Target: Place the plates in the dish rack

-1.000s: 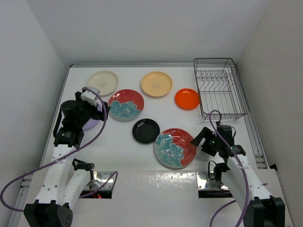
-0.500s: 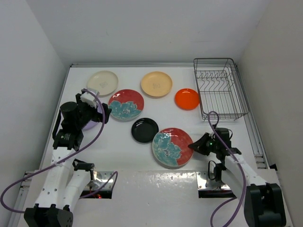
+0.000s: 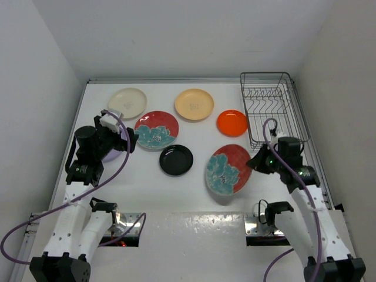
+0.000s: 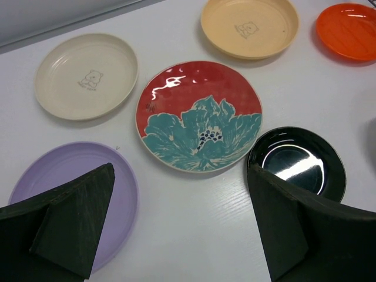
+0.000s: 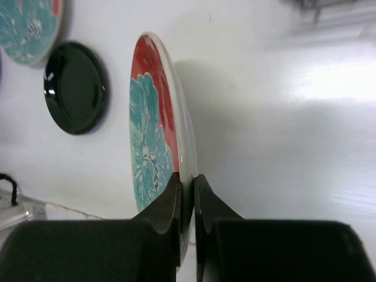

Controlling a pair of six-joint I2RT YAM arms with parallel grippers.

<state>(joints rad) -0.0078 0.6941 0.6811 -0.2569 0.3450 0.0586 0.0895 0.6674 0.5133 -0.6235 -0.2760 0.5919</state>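
Bright even overhead light, soft shadows, white glare on table [image 5: 329,82] and black plate [image 4: 295,163].

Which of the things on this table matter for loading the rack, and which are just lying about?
For the job: dish rack; held flower plate, clamped in the right gripper; flat flower plate; cream plate; pale orange plate; small orange plate; black plate; lavender plate.
Just there: purple cables; metal base plates.
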